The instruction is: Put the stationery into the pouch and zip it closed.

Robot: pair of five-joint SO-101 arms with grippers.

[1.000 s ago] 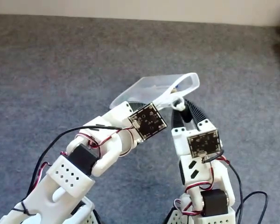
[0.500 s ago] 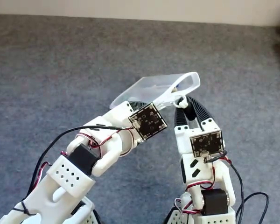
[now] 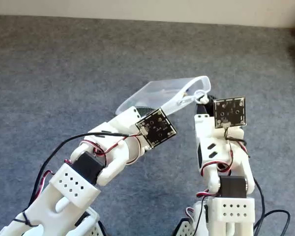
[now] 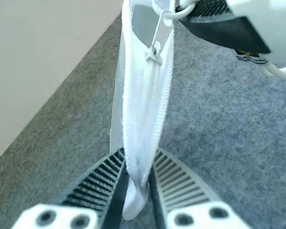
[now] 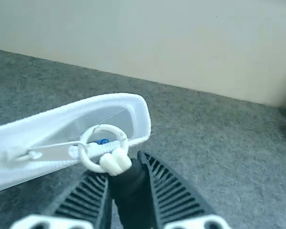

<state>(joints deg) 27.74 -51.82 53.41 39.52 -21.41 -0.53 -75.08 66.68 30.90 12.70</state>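
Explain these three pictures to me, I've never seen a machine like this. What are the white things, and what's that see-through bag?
The white things are two small robot arms standing side by side. Each ends in a gripper with two ribbed black fingers. One picture looks down on them from above. The other two come from cameras fixed on the arms' wrists, so each shows that arm's own gripper up close. The left gripper is clamped on one end of a see-through pouch and holds it up off the grey carpet. The right gripper pinches the zip pull, a white ring at the pouch's other end.
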